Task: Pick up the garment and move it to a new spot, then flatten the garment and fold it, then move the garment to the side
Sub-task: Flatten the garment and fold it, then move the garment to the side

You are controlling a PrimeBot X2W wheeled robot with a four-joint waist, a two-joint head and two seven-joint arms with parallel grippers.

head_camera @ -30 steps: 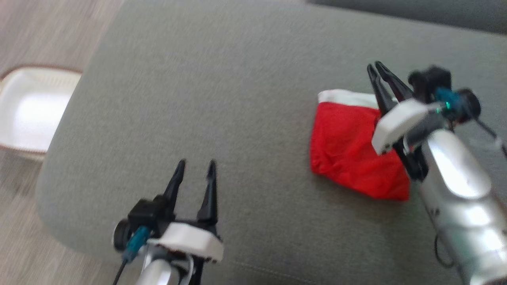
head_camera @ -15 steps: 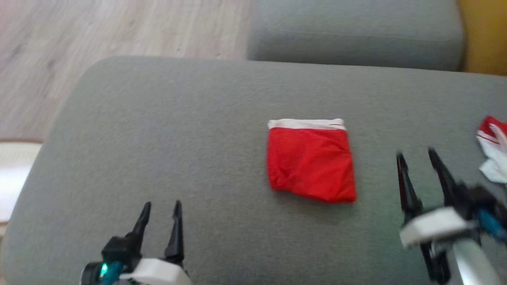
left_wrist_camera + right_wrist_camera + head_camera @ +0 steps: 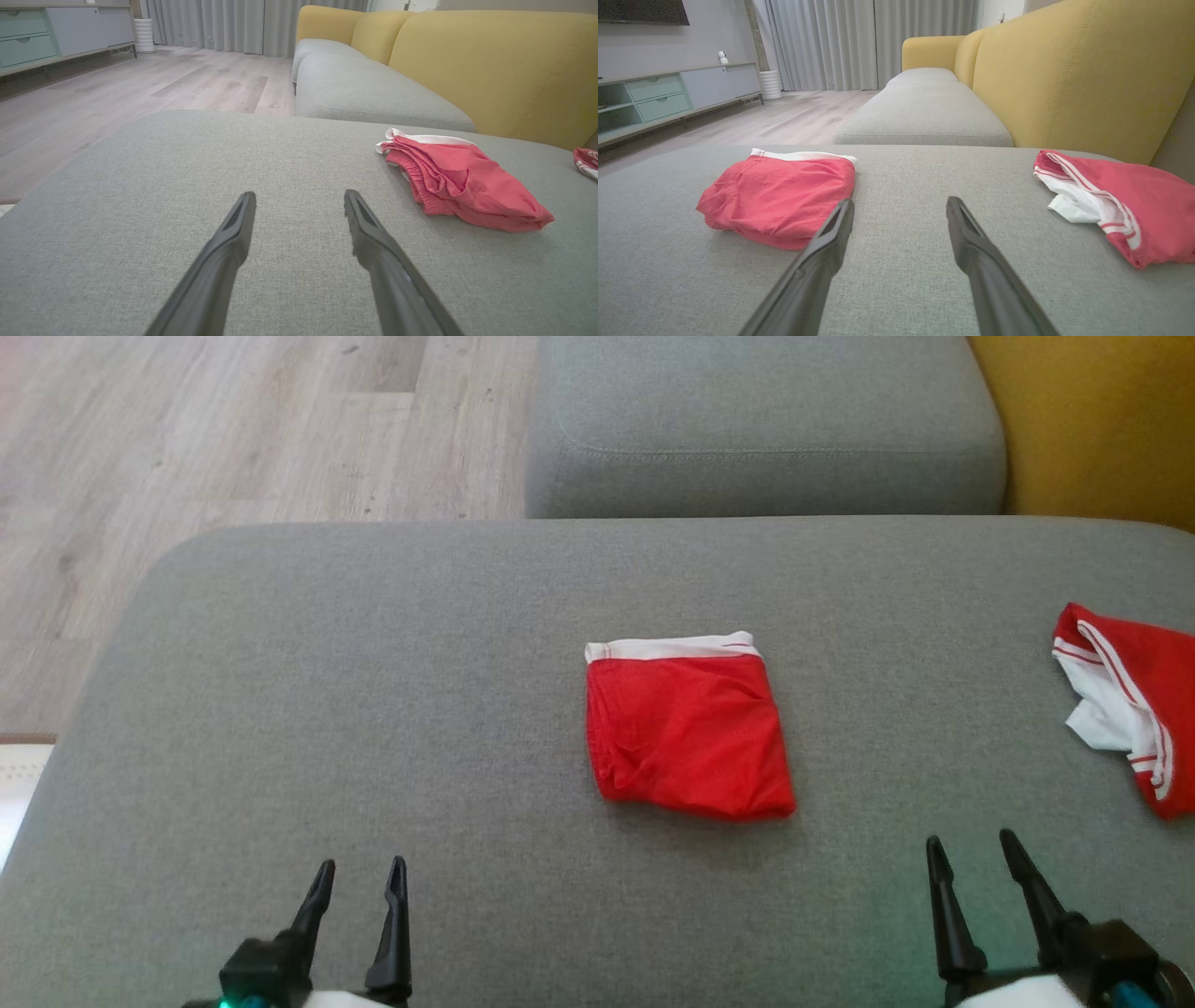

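The folded red garment (image 3: 686, 737) lies flat near the middle of the grey sofa cushion (image 3: 373, 691), with its white waistband on the far edge. Judging by this, folding looks complete and the move to the side is what remains.

The main risk is undoing the fold. In the left wrist view the edge facing the camera shows several loose, rumpled layers. A pinch that takes only the top layer would peel the stack open as it lifts. Dragging the garment instead of lifting it could also fail, because the cushion's woven cover may hold back the bottom layer and ruck the bundle.

A second risk is confusion. Another red garment with white trim (image 3: 1130, 700) lies crumpled at the right end of the cushion, close to the yellow backrest (image 3: 1092, 420). A reach towards that side could grasp it by mistake, or set the folded piece down on top of it. Carrying the piece left has its own hazard, since the cushion rounds off there above the wooden floor (image 3: 187, 429) and a placement too near the edge could slide off.

The left gripper (image 3: 362, 865) is at the near edge of the cushion, well apart from the garment. Its jaws are spread wide and it holds nothing. The right gripper (image 3: 971, 842) is nearer, between the two garments. Its jaws are also wide apart, and it is empty and touches neither garment.
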